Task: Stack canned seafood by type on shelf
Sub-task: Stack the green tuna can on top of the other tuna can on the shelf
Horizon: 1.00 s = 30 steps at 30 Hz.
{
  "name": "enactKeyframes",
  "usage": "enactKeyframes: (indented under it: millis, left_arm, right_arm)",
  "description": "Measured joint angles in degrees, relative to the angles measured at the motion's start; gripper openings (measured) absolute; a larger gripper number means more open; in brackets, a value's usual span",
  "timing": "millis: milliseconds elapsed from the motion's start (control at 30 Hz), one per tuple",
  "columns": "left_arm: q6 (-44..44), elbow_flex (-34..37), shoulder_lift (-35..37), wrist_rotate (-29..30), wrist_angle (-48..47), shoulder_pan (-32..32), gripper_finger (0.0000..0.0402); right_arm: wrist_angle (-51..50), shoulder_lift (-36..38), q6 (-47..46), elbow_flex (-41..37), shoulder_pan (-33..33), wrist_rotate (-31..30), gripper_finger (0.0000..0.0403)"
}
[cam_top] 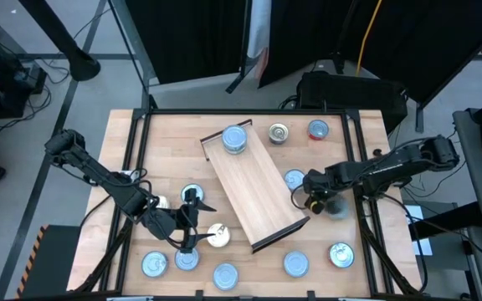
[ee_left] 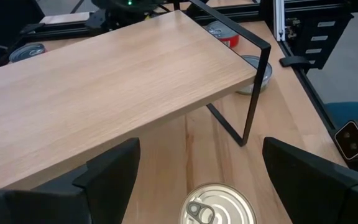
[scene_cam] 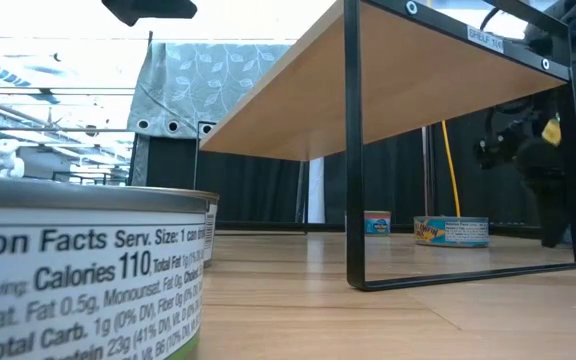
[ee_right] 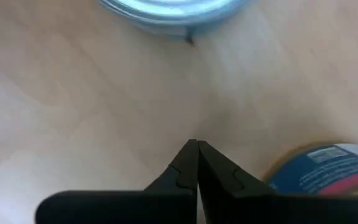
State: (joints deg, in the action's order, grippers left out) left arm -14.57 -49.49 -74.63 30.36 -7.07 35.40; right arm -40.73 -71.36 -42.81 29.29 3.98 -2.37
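Shelf (cam_top: 253, 188): smooth pale wood plank, thin black metal frame.

Shelf (cam_top: 253, 184) lies diagonal mid-table, two stacked tins atop; others scattered.

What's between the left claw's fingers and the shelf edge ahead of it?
Left wrist view: the open left claw frames a cream pull-tab tin; beyond it only bare tabletop up to the shelf. High view agrees.
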Motion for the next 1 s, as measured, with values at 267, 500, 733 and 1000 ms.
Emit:
enactKeyframes:
  millis: [267, 500, 733, 1000]
  left_arm:
    - [0.09, 0.00, 0.00, -0.10, -0.38, 0.00, 0.0338]
    - [-0.61, 0.00, 0.00, -0.12, -1.45, 0.00, 0.0338]
    - [-1.16, 0.00, 0.00, -0.14, -3.15, 0.00, 0.0338]
    - [0.13, 0.00, 0.00, -0.12, -2.29, 0.00, 0.0338]
  right_arm:
    - [-1.56, 0.95, 3.68, 1.40, -2.89, 0.96, 0.0000]
    - [-19.25, 5.30, -6.02, 10.10, 2.50, -0.21, 0.0000]
    - [-28.45, 8.08, -22.51, 12.45, 15.97, -0.24, 0.0000]
    - [-26.40, 4.63, -27.47, 12.43, 26.07, -0.85, 0.0000]
